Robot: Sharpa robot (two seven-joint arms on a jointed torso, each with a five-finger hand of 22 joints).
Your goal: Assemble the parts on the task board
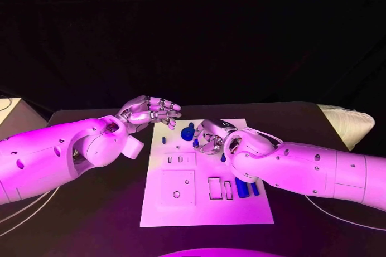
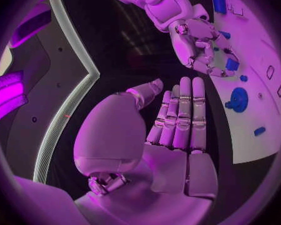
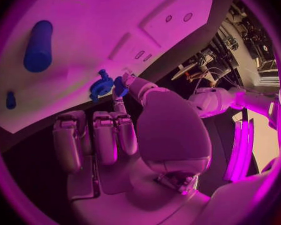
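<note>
The black table (image 1: pixel 96 212) is carrying the white task board (image 1: pixel 205 207) in its middle, and both arms are reaching in over the board's far end. The right arm is covering much of the board's right side, so the parts beneath it are hidden.

The left hand (image 1: pixel 150 111) is hovering just off the board's far left corner; in the left wrist view its fingers (image 2: pixel 181 115) are lying straight and side by side, holding nothing. The right hand (image 1: pixel 211 135) is curling down over the far part of the board, and in its own wrist view its fingertips (image 3: pixel 122 87) are pinching a small blue part (image 3: pixel 120 86); it is too small to make out its shape.

Just beside that sits a round blue part (image 1: pixel 187 134) on the board. A long blue cylinder (image 1: pixel 241 187) is lying near the right edge, half tucked under the right forearm. A tiny blue peg (image 1: pixel 164 140) is lying near the left edge.
</note>
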